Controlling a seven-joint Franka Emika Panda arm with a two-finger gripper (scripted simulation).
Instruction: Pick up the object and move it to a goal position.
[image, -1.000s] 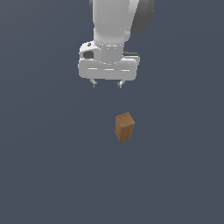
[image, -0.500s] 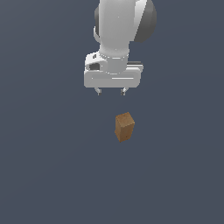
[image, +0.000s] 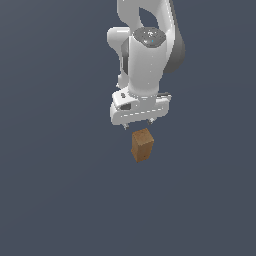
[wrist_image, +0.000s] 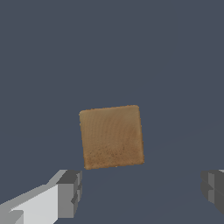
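The tan-brown block (image: 142, 145) stands upright on the dark grey floor in the exterior view. The white gripper (image: 138, 123) hangs just above and slightly behind it, fingers pointing down, open and empty. In the wrist view the block's square top (wrist_image: 112, 136) shows from above, a little ahead of the gap between the two fingertips (wrist_image: 70, 192), which stand wide apart, wider than the block. The gripper (wrist_image: 142, 190) touches nothing.
The flat dark grey floor (image: 60, 200) spreads all round the block. The white arm (image: 147, 50) rises above the gripper toward the top of the exterior view.
The gripper has moved toward the exterior view's right and down, from up beside the block to just above it. The block has not moved.
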